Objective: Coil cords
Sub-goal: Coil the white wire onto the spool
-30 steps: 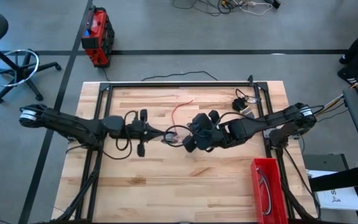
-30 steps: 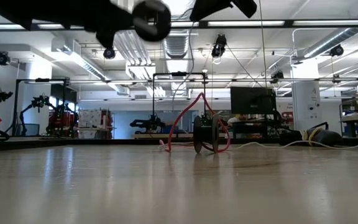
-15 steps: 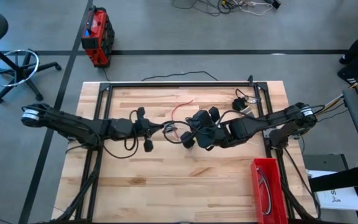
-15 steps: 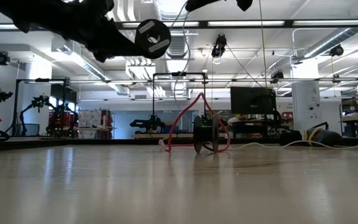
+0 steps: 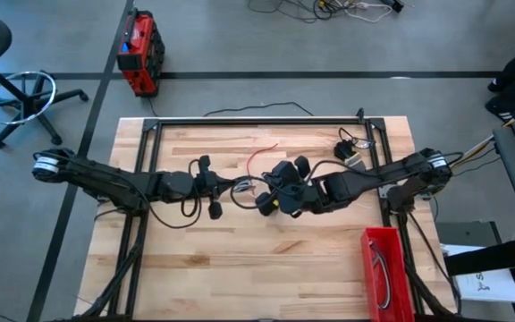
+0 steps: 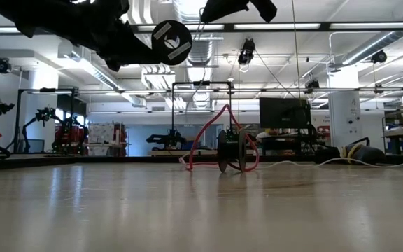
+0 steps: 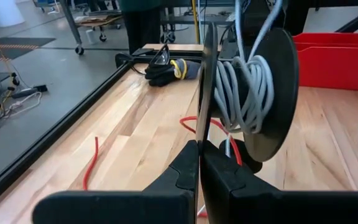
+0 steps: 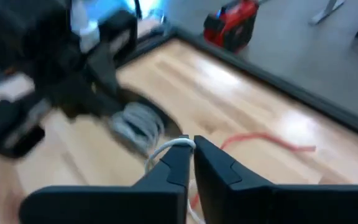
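Overhead, left hand (image 7: 199, 163) pinches the spool's flange (image 7: 207, 93); right hand (image 8: 190, 155) clamps the white cord (image 8: 166, 149).

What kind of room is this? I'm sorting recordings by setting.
Most likely a robotics lab or workshop: other robot arms stand on benches in the background, a monitor sits on a far bench, and the wooden table stands on a bare concrete floor beside a rolling stool.

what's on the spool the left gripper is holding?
Turns of white cord are wound around the hub of the spool, whose near flange the left gripper pinches edge-on. The far flange hides the back of the winding, and the right gripper holds the free strand.
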